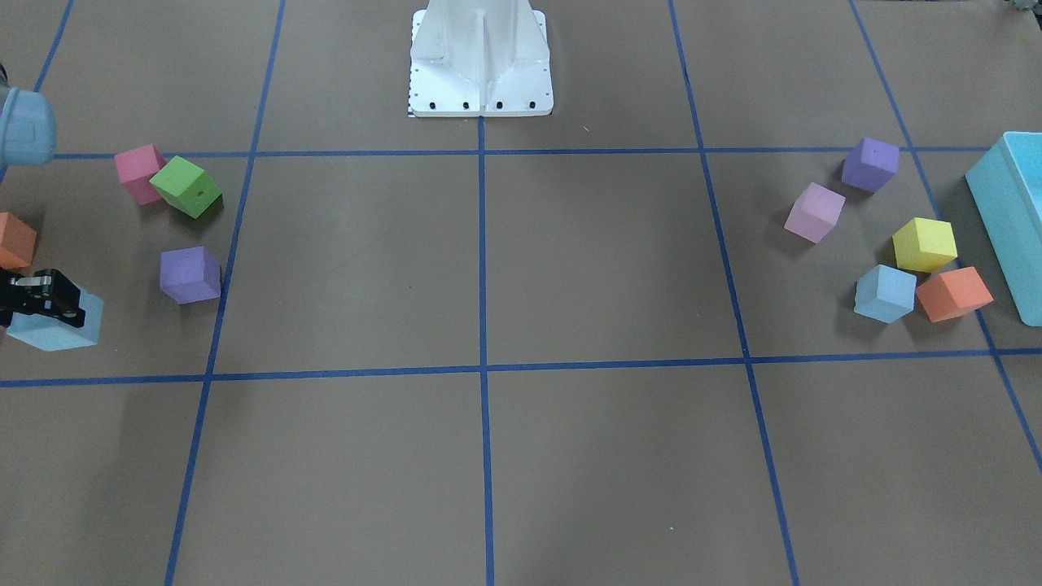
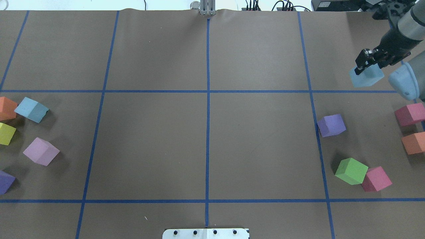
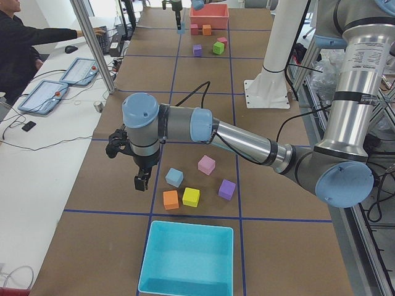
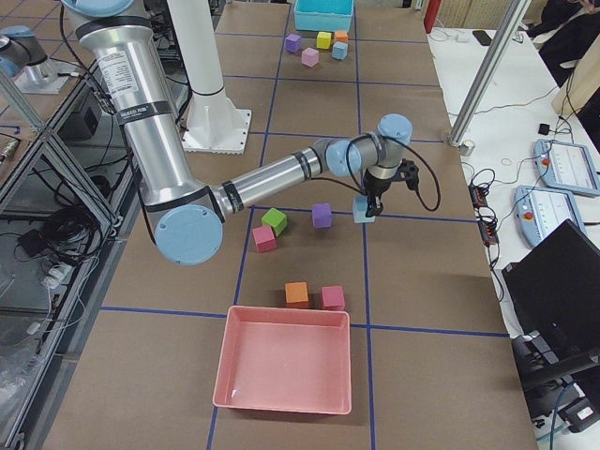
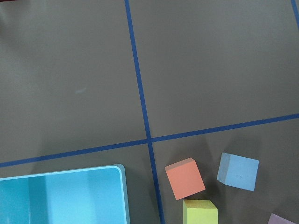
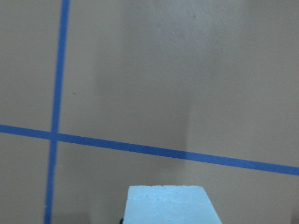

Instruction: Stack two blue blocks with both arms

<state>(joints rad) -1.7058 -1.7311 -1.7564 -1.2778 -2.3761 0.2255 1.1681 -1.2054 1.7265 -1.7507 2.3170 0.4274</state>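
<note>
Sky-blue foam sat pinched in the right claw point(image 2: 369, 66) at one end of the brown-paper counter point(image 1: 602, 268). Its jaws were narrowed onto opposite faces of the held blue block point(image 2: 367, 78). The cube was raised well off the surface. The right arm point(image 4: 272, 173) stretched out past a purple cube point(image 2: 331, 125). That put its load well apart from the green cube point(image 2: 351, 171) and the pink cube point(image 2: 377, 179), and the position appeared chosen to give the grip open space on every side.

The second blue block point(image 1: 885, 294) lay flat on the counter at the opposite end. It was just beside an orange cube point(image 1: 953, 294) and near a yellow cube point(image 1: 924, 244), with a turquoise bin point(image 1: 1013, 220) close by. The left wrist camera showed a slim gap between the block and the orange cube.

The left claw point(image 3: 141, 182) hung pointing down above the counter, just beside that cluster. It showed only from the side camera, so whether it was wide or narrow could not be told. The left arm point(image 3: 241, 140) appeared poised for a descent onto its block.

One block was in hand and the other not yet gripped, and the pair sat well apart, so the stack looked some way off. Both would probably have to travel toward the middle squares. The orange cube left little room for a finger on that side of the second blue block.
</note>
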